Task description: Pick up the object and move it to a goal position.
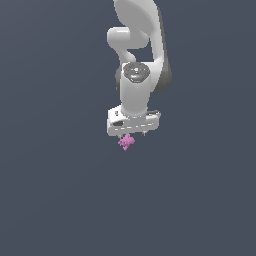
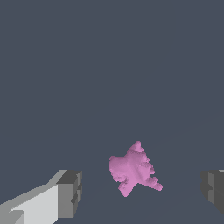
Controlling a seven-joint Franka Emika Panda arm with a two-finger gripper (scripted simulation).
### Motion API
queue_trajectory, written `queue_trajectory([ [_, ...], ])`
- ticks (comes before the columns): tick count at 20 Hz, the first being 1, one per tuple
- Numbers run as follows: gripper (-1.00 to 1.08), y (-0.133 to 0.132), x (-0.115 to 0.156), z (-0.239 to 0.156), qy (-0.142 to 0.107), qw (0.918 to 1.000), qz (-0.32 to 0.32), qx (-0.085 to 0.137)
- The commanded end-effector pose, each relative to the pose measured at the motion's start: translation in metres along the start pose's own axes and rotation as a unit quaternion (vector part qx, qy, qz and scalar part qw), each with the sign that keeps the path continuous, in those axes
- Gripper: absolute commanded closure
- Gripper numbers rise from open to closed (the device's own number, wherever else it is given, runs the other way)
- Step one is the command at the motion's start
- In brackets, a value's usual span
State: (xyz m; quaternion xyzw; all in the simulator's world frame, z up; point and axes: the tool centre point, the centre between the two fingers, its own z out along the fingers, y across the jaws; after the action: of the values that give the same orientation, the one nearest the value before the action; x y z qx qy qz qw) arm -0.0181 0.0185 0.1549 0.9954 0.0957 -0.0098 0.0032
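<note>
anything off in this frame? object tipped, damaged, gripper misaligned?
Nothing stands out. The pink object lies intact on the plain grey floor, between the fingers of the open gripper, untouched. The arm hangs straight above it.

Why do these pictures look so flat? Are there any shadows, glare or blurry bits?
Exterior view: even light, soft shading on the white arm, no cast shadow under the pink lump, plain dark background throughout. Wrist view: the lump is sharp but jagged-edged and blocky, with no glare; the pincer fingers are cut off by the frame, not blurred.
</note>
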Motion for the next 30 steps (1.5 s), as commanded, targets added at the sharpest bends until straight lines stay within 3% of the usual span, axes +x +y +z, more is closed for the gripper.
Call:
queue_trajectory([
  [1, -0.92, 0.002, -0.004, 0.007, 0.001, 0.9998, -0.022, 0.000],
  [7, -0.92, 0.008, -0.019, 0.028, 0.003, 0.9959, -0.090, 0.000],
  [17, -0.92, 0.015, -0.043, 0.058, 0.008, 0.9810, -0.194, 0.000],
  [24, -0.92, 0.016, -0.052, 0.068, 0.010, 0.9730, -0.231, 0.000],
  [30, -0.92, 0.016, -0.053, 0.069, 0.010, 0.9716, -0.236, 0.000],
])
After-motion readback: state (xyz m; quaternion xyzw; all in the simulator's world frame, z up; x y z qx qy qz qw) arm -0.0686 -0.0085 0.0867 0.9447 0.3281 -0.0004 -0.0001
